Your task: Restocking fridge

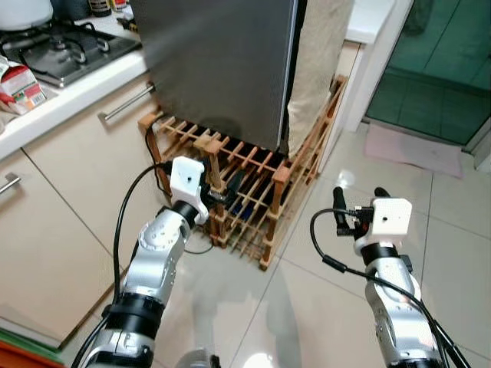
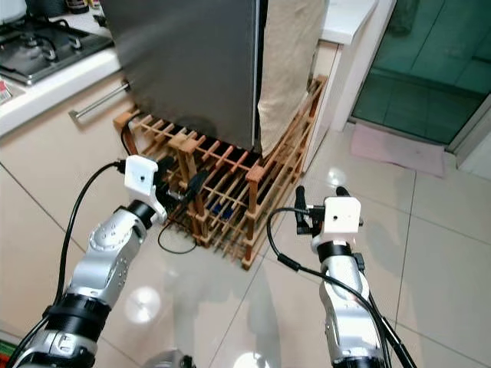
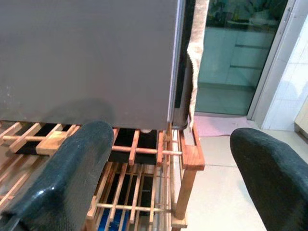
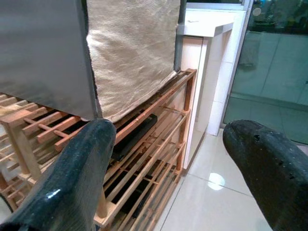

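Near the centre of the frame, the left tool (image 1: 217, 193) hangs spread and empty at the wooden rack (image 1: 253, 195). Lower right, the right tool (image 1: 357, 205) is likewise spread above the tiled floor (image 1: 307, 307). Beyond, at upper centre, the grey fridge (image 1: 219, 61) stands on the rack, door closed, beside the kitchen counter (image 1: 69, 88) at upper left.
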### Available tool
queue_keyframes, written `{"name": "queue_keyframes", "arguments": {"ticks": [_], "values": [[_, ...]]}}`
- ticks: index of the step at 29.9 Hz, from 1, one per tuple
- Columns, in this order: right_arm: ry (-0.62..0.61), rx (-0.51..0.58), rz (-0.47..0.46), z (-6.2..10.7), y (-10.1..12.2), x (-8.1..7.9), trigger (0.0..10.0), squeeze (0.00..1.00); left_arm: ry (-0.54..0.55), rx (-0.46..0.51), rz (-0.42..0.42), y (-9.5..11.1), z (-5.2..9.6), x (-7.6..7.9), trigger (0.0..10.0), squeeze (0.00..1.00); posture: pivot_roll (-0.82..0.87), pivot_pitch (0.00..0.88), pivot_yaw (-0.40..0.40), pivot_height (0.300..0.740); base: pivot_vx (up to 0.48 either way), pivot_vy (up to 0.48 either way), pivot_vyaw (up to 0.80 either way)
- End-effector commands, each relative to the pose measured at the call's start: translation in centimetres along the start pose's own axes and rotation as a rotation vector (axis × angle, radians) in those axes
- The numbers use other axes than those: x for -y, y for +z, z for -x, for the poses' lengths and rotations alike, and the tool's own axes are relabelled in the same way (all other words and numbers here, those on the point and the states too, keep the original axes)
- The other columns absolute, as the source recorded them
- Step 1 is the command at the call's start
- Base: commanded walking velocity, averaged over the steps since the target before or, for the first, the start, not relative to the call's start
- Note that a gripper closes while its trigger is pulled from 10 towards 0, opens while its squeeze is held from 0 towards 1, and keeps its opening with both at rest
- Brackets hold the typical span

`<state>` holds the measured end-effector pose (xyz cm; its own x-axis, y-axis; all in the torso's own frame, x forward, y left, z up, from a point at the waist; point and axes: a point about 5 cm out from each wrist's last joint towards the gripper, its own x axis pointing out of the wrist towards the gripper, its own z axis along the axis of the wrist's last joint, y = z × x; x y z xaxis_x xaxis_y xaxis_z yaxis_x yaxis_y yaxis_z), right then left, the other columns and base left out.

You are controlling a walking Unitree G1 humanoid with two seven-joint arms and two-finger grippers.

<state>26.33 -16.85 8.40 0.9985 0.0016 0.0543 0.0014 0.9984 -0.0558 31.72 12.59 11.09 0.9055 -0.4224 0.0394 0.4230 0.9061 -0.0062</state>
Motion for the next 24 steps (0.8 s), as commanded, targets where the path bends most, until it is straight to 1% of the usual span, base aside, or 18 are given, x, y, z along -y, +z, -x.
{"name": "queue_keyframes", "arguments": {"ticks": [1,6,11,14,19,21,23,24], "values": [[-0.002,-0.011,0.001,-0.1,-0.1,0.2,10.0,0.00,-0.006,0.061,-0.007,1.3,-0.3,0.4,10.0,0.00,-0.07,0.000,0.000,0.740,0.345,-0.330,0.00],[-0.009,-0.009,0.015,-0.5,0.0,0.4,10.0,0.00,-0.016,0.083,-0.010,1.7,-0.6,1.0,10.0,0.00,-0.07,0.000,-0.001,0.740,0.389,-0.278,0.00],[-0.004,-0.003,0.023,-0.8,0.0,0.5,10.0,0.00,-0.013,0.090,-0.010,2.0,-0.9,1.1,10.0,0.00,-0.07,0.000,-0.002,0.740,0.416,0.000,0.00],[0.002,-0.001,0.025,-0.8,0.1,0.5,10.0,0.00,0.008,0.074,-0.016,1.9,-1.0,0.9,10.0,0.00,-0.07,0.000,-0.002,0.740,0.442,0.000,0.00],[0.009,-0.001,0.025,-0.8,0.0,0.4,10.0,0.00,0.013,0.074,-0.020,2.0,-1.2,0.8,10.0,0.00,-0.07,0.000,-0.001,0.740,0.477,0.000,0.00],[0.010,-0.003,0.025,-0.8,-0.1,0.4,10.0,0.00,0.030,0.076,-0.034,2.1,-1.3,0.6,10.0,0.00,-0.07,0.000,0.002,0.740,0.480,0.000,0.00],[0.010,-0.004,0.026,-0.8,-0.2,0.4,10.0,0.00,0.104,0.047,-0.017,2.0,-1.5,-0.2,10.0,0.00,-0.07,0.000,0.004,0.740,0.169,0.000,0.00],[0.010,-0.004,0.026,-0.7,-0.2,0.4,10.0,0.00,0.122,0.040,-0.020,1.9,-1.5,-0.4,10.0,0.00,-0.07,0.000,0.004,0.740,0.000,0.000,0.00]]}}
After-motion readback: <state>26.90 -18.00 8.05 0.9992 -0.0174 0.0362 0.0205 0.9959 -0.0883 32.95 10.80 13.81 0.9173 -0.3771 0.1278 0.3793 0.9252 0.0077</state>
